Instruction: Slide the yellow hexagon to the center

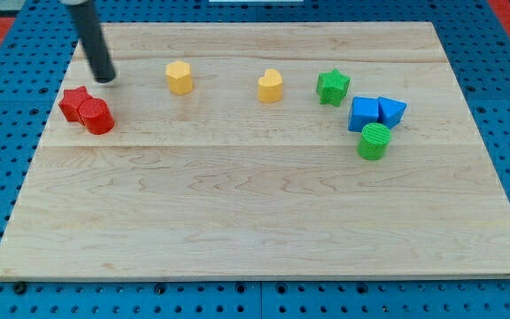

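Observation:
The yellow hexagon point(179, 77) sits on the wooden board in the upper left part of the view. My tip point(105, 80) is at the end of the dark rod, to the left of the yellow hexagon and apart from it, just above the red blocks. A second yellow block, heart-shaped point(270, 86), lies to the hexagon's right near the upper middle.
A red star point(75, 103) and a red cylinder point(98, 116) touch each other at the left. A green star point(333, 87), a blue cube point(364, 113), a blue triangle point(391, 111) and a green cylinder point(374, 141) cluster at the right. The board point(255, 221) lies on a blue pegboard.

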Controlling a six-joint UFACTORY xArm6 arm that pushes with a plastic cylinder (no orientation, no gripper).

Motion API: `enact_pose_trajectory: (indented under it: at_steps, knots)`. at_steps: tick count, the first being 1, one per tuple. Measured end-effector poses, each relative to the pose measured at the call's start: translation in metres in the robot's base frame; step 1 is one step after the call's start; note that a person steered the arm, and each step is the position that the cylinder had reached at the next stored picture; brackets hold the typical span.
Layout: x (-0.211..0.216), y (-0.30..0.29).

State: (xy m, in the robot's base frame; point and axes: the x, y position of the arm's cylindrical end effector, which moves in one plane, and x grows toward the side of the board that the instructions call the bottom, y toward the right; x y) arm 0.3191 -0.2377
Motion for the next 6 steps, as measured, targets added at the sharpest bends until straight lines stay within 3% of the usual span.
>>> enact_pose_trajectory:
  at_steps: [1, 2, 3, 4, 5, 6]
  knots:
    - [-0.017, 0.0]
    - [-0.033, 0.044]
    - [-0.02, 0.123]
    - [0.022, 0.146]
    - [0.02, 0.152]
    - [0.02, 0.221]
